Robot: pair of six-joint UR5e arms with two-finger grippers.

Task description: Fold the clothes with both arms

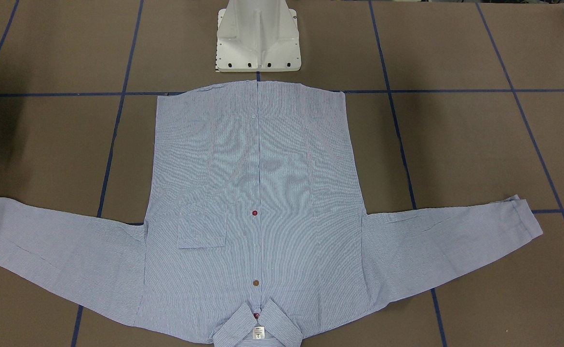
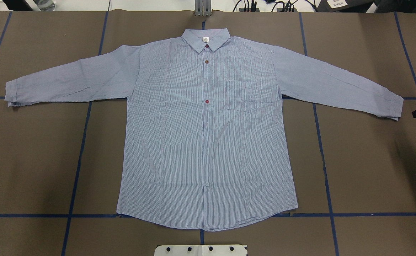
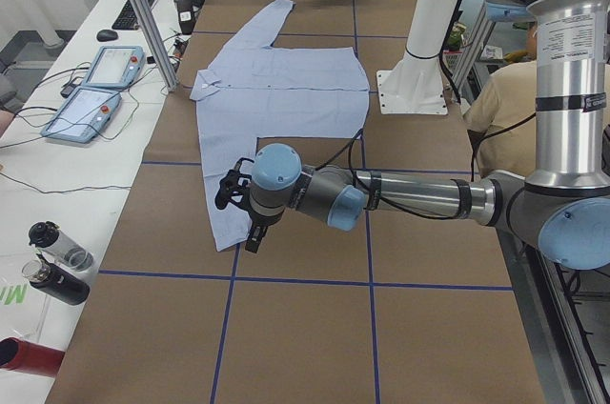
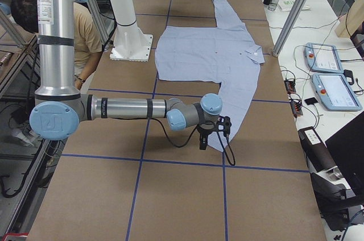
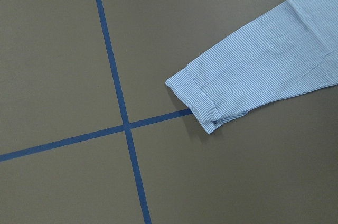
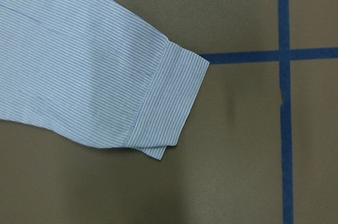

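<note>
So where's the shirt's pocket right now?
In the overhead view the chest pocket sits right of the button row, level with the middle red button.

A wide desk (image 2: 371,160) covered in brown paper is ruled into squares by blue tape lines (image 2: 33,215). Along one long side runs a white worktop (image 3: 38,185) carrying two teach pendants (image 3: 110,66), a keyboard (image 3: 129,11) and bottles (image 3: 57,244). Slanted aluminium posts (image 3: 143,13) rise at its edge. A person in a tan shirt (image 4: 88,30) sits on the opposite side.
</note>
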